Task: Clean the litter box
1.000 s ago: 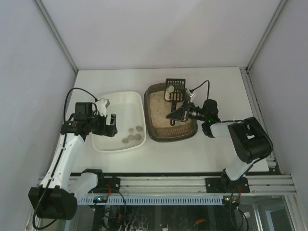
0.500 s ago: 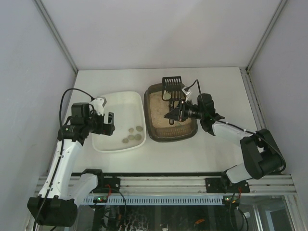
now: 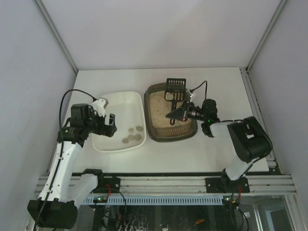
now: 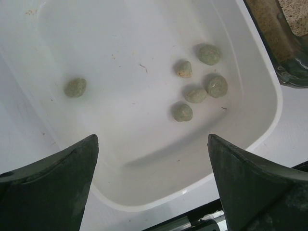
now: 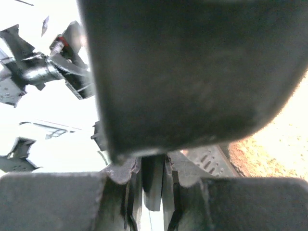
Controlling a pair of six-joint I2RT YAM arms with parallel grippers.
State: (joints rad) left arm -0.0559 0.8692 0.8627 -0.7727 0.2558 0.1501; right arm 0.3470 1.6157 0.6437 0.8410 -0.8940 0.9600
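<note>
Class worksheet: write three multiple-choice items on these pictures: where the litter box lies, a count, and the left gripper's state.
1. The dark brown-grey rounded plastic litter box lies: A) left of the white rectangular plastic tray; B) right of it; C) inside it.
2. Greenish-grey round clumps in the white tray: A) three; B) six; C) ten.
3. The left gripper is: A) open; B) shut on a clump; C) shut on the tray's rim.
1 B: top view shows it on the tray's right. 2 B: the left wrist view shows six. 3 A: its jaws stand wide apart.
</note>
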